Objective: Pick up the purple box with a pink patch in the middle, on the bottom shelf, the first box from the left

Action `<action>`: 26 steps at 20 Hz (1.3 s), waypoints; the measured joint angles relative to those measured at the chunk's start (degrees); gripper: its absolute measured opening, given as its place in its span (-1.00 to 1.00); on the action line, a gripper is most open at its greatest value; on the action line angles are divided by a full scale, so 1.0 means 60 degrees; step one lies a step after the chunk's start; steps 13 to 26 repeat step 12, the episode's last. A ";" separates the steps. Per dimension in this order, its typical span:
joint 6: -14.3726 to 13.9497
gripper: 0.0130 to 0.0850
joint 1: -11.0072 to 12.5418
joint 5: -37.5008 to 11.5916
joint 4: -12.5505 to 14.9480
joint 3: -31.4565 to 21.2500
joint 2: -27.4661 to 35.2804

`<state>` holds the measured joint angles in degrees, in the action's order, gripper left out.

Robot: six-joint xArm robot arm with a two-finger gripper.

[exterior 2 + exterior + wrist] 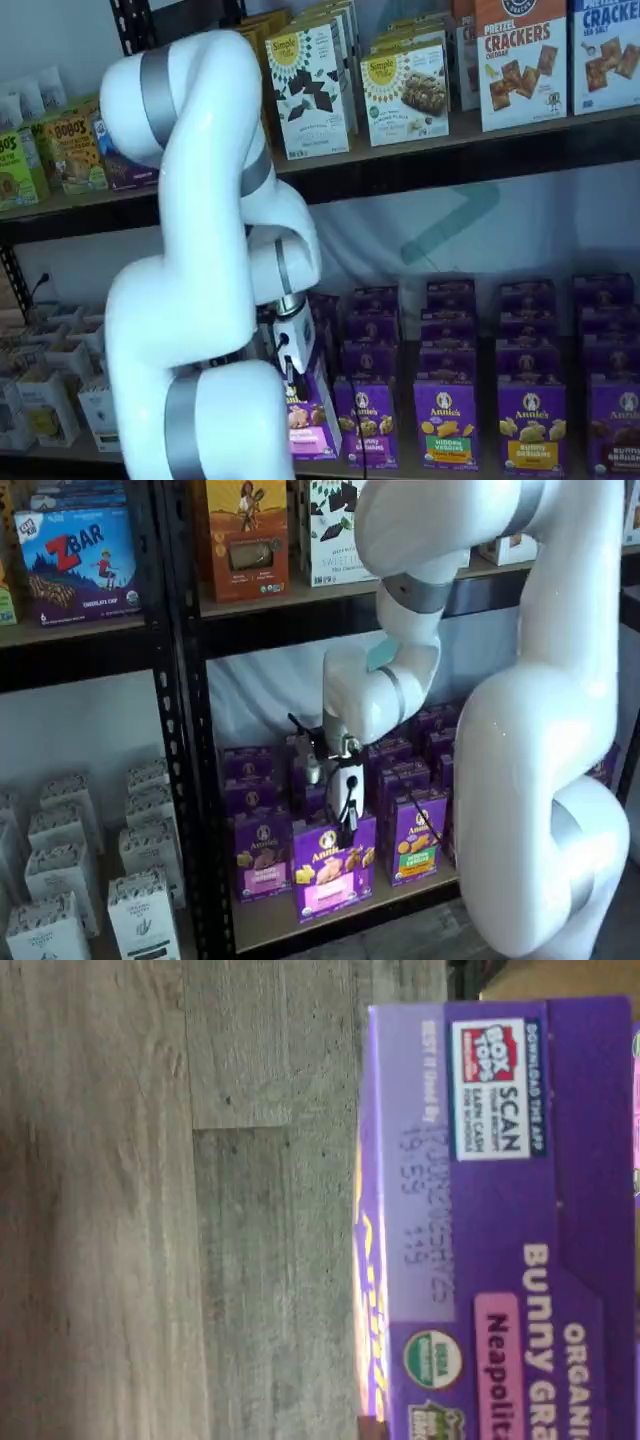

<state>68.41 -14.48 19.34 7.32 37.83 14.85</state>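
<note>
Item: purple box [333, 868], pink patch on its front, pulled forward of its row near the front edge of the bottom shelf [270, 920]; I read the gripper [347, 832] as closed on its top, black fingers pressed to the carton.

Risks, as I judge them: a narrow hold on the top edge may let the box swing or slip free; it could clip the neighbouring purple cartons [262, 855].

Surroundings: tan board, black rack uprights [190, 780]; grey plank floor [150, 1200] below; white cartons [140, 915] in the next bay.

Glossy cardboard purple box [333, 868], matt wooden bottom shelf [262, 922]
</note>
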 joint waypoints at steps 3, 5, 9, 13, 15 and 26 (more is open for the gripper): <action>0.0115 -0.44 0.0135 0.0049 0.0029 -0.0363 -0.0435; 0.0323 -0.44 0.0217 0.0075 -0.0104 -0.0567 -0.0715; 0.0636 -0.44 0.0322 0.0234 -0.0329 -0.0775 -0.1109; 0.0713 -0.44 0.0382 0.0376 -0.0344 -0.0838 -0.1280; 0.0713 -0.44 0.0382 0.0376 -0.0344 -0.0838 -0.1280; 0.0713 -0.44 0.0382 0.0376 -0.0344 -0.0838 -0.1280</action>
